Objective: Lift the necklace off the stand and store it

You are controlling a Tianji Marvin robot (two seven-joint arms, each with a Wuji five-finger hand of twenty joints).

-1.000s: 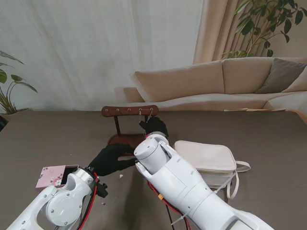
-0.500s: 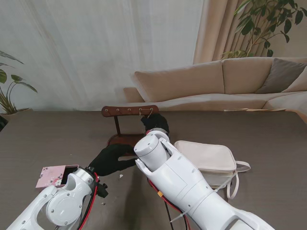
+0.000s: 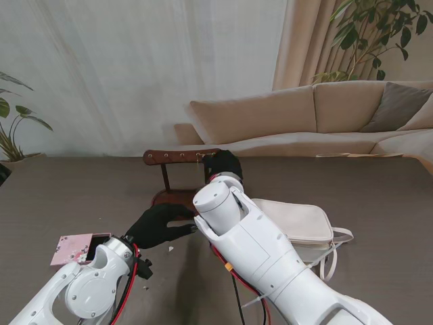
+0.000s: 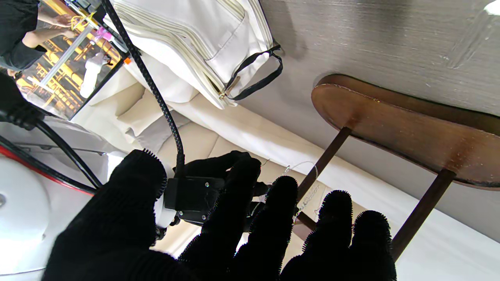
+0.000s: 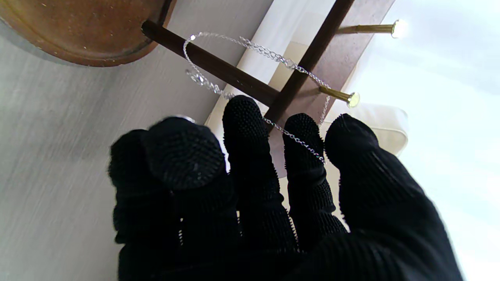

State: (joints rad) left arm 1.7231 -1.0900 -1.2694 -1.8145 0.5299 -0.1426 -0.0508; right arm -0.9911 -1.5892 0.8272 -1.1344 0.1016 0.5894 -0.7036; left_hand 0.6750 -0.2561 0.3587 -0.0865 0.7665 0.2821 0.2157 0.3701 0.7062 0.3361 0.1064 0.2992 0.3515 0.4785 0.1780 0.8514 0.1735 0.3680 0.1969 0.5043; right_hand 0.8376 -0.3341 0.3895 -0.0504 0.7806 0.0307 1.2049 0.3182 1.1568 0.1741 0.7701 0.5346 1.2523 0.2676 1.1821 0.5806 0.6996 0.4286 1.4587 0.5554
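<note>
While the thin silver chain necklace [image 5: 250, 47] hangs from a brass peg [image 5: 338, 95] on the dark brown wooden stand [image 3: 181, 157], its loop drapes across the spread fingers [image 5: 302, 144] of the right robot hand [image 3: 223, 164], which is raised at the bar's right end. Whether those black-gloved fingers pinch the chain I cannot tell. The left robot hand [image 3: 159, 225] holds nothing, fingers apart, hovering just beside the stand's oval base [image 4: 410, 128] on the grey-brown table [image 3: 379, 196]. A cream fabric bag [image 3: 298, 223] lies right of the stand; a pink floral box [image 3: 73, 248] sits at the table's left.
</note>
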